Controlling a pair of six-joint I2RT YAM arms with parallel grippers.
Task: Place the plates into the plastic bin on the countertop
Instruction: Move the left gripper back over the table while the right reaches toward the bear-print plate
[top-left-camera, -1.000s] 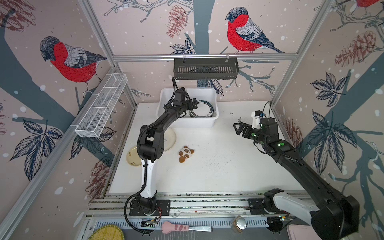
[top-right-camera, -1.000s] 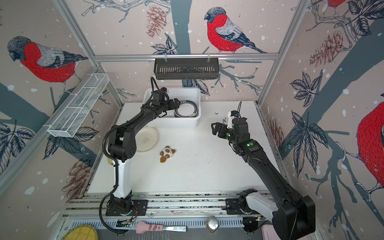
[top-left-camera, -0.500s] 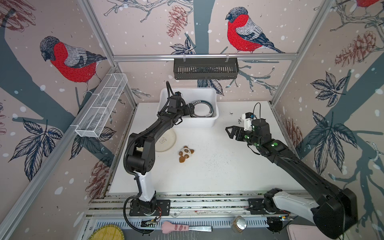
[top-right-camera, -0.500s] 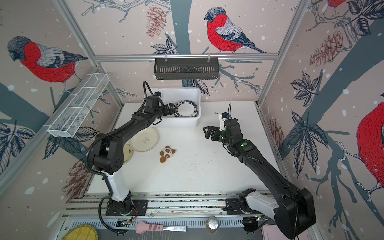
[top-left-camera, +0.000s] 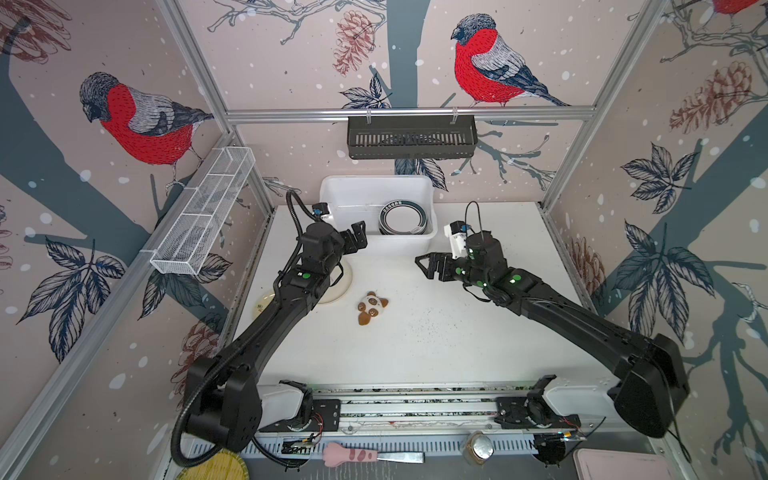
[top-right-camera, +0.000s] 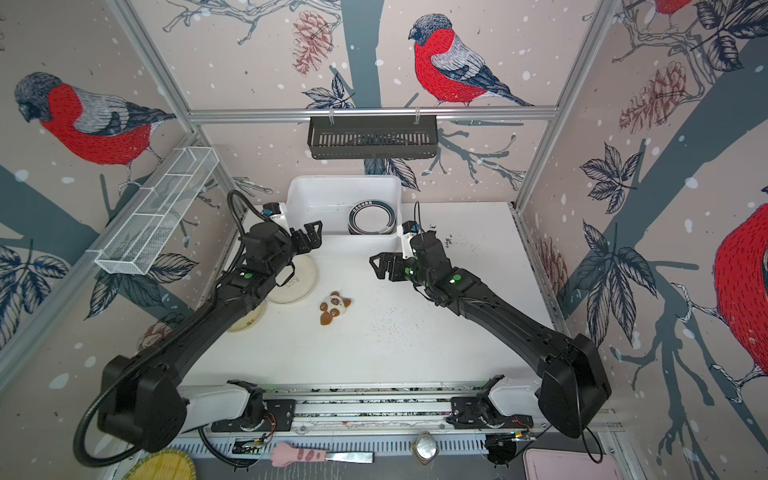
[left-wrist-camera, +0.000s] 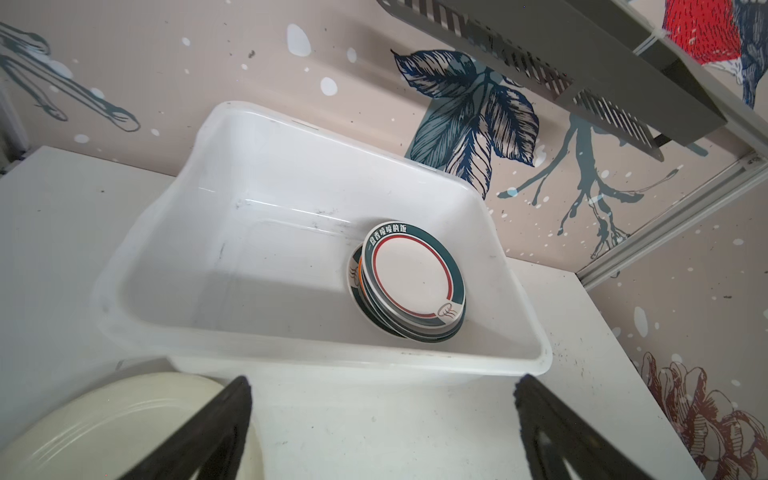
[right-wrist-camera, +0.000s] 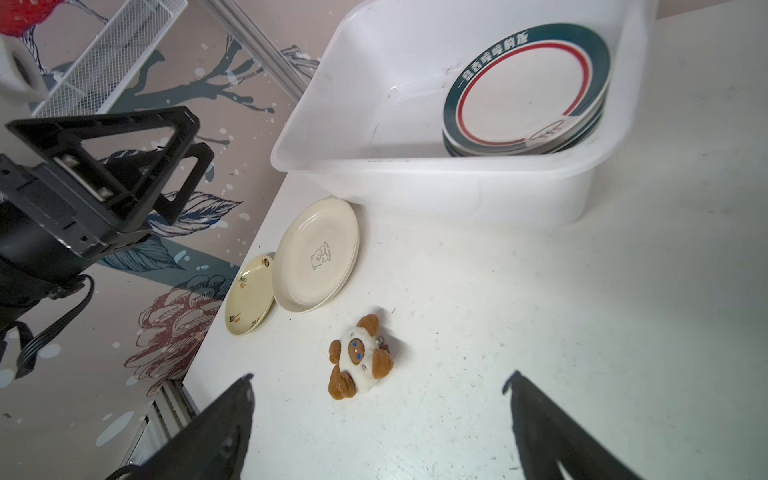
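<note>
Two cream plates, small (top-right-camera: 248, 322) and larger (top-right-camera: 301, 276), lie on the countertop (top-right-camera: 415, 353) by the left gripper (top-right-camera: 309, 239), jaws spread (empty). More are stacked (top-right-camera: 372, 216) in the plastic bin (top-right-camera: 345, 178). The right gripper (top-right-camera: 380, 266) is likewise spread. Advice: pinch one rim and lift it over the wall.

I look into a small booth closed on three sides by pinkish wallpaper (top-left-camera: 291, 62) printed with grey-blue branches, dark leaves and pine cones (top-left-camera: 353, 41). A red-breasted bullfinch (top-left-camera: 486, 66) sits on the back wall and a second bullfinch (top-left-camera: 137, 120) on the left wall. Aluminium posts (top-left-camera: 195, 66) mark the corners, and a crossbar (top-left-camera: 407, 113) runs along the back. A dark slotted basket (top-left-camera: 411, 137) hangs from it. A white wire mesh tray (top-left-camera: 203, 212) is fixed along the left wall's rail. At the near edge I see a yellow woven mat (top-left-camera: 216, 467), a pink-handled tool (top-left-camera: 353, 454) and a pink tray (top-left-camera: 619, 465). The light is soft and even.
</note>
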